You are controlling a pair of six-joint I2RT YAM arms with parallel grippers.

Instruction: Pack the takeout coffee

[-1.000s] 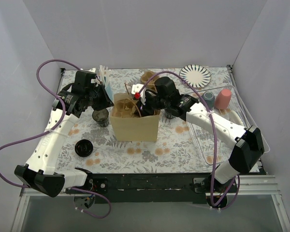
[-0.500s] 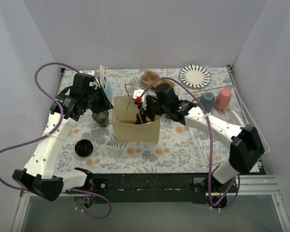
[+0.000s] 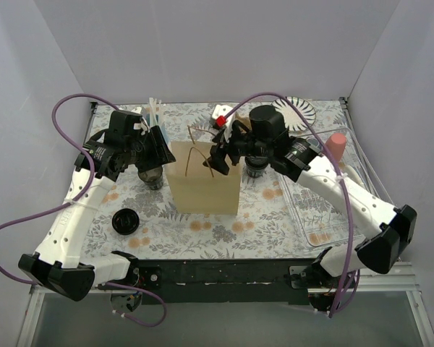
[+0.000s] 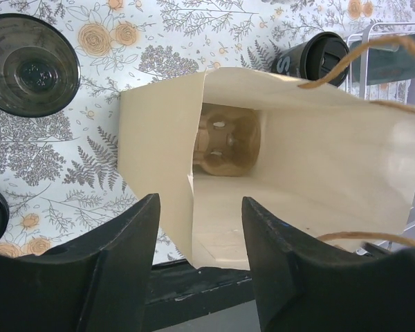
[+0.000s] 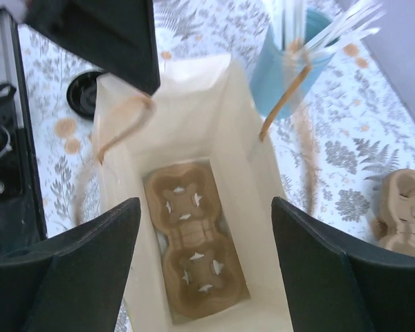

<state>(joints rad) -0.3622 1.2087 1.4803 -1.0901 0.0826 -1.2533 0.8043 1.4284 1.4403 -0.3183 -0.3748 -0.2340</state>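
Paper bag open-topped on a flowered cloth, both grippers spread over it, coffee cups outside it.

No writing can be read: only a partial white mark is seen on the side of the lidded second cup [image 4: 318, 59], which stands behind the bag's right corner. The table [image 3: 267, 210] is covered with a white cloth printed with orange roses and grey ferns, and is enclosed by plain pale walls. The tan paper bag [image 3: 202, 189], with twine handles, is seen holding a moulded pulp cup carrier [image 5: 194, 245] flat on its bottom. The takeout coffee cup [image 3: 150, 176], dark, round and unlidded, is set on the cloth just left of the bag; a flat black lid [image 3: 125, 222] lies nearer. The left gripper [image 4: 200, 207] is held spread astride the bag's left wall; the right gripper [image 5: 206, 207] is held wide apart above the opening, nothing gripped.
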